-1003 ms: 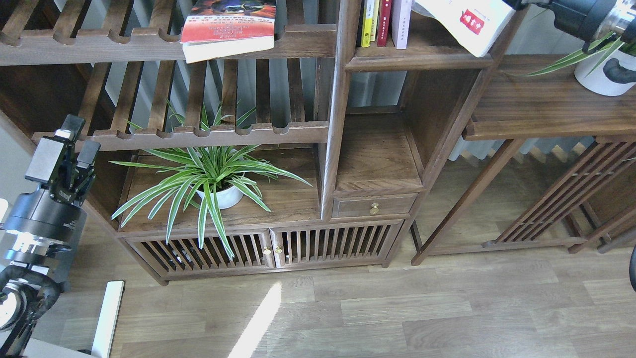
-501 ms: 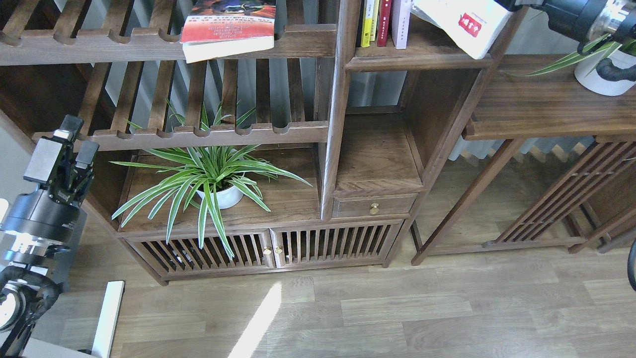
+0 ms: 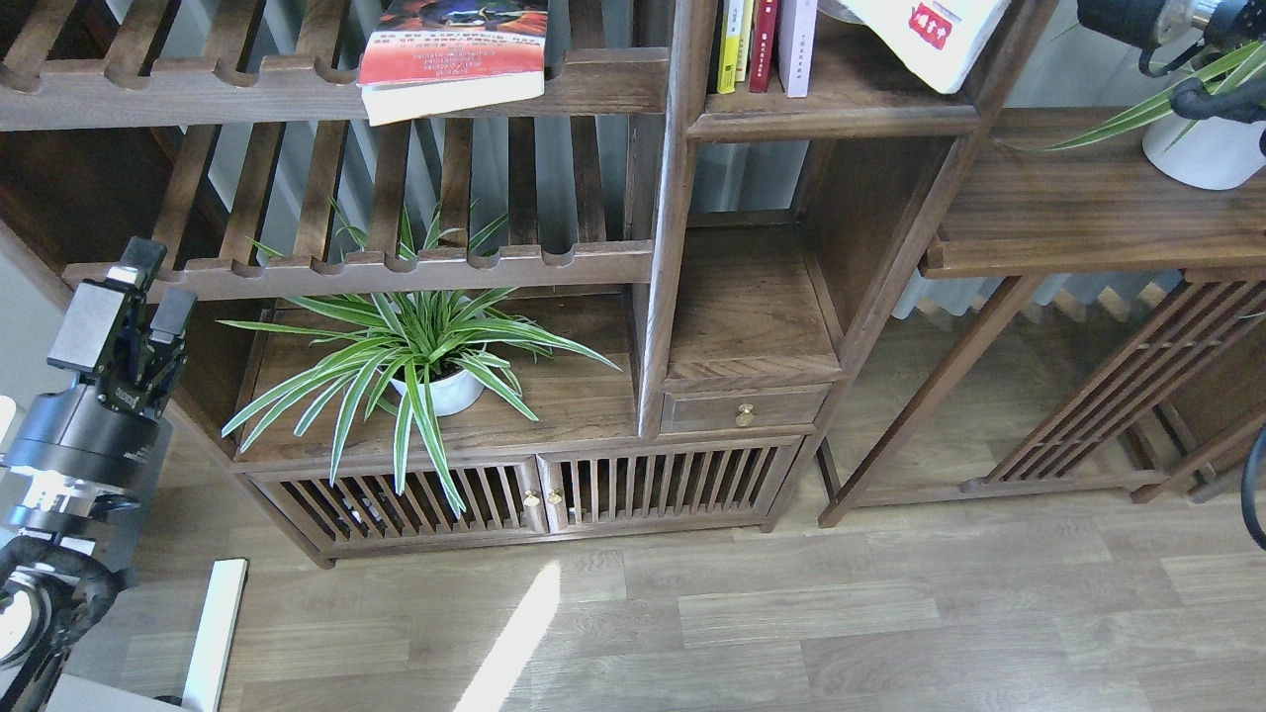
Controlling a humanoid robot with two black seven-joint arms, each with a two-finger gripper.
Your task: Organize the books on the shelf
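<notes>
Leaning white book [image 3: 930, 35] over shelf [image 3: 841, 109]; right fingers unseen, left fingers [image 3: 148, 287] spread, far.

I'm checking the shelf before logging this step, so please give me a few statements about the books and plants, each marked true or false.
1. The red-orange book lies on a slatted rack. True.
2. The white book stands upright beside the other books. False: it is tilted, apart from them.
3. A potted plant sits in the lower left compartment. True.
4. The left end effector holds a book. False: it holds nothing.
5. The small drawer is pulled open. False: it is shut.
</notes>
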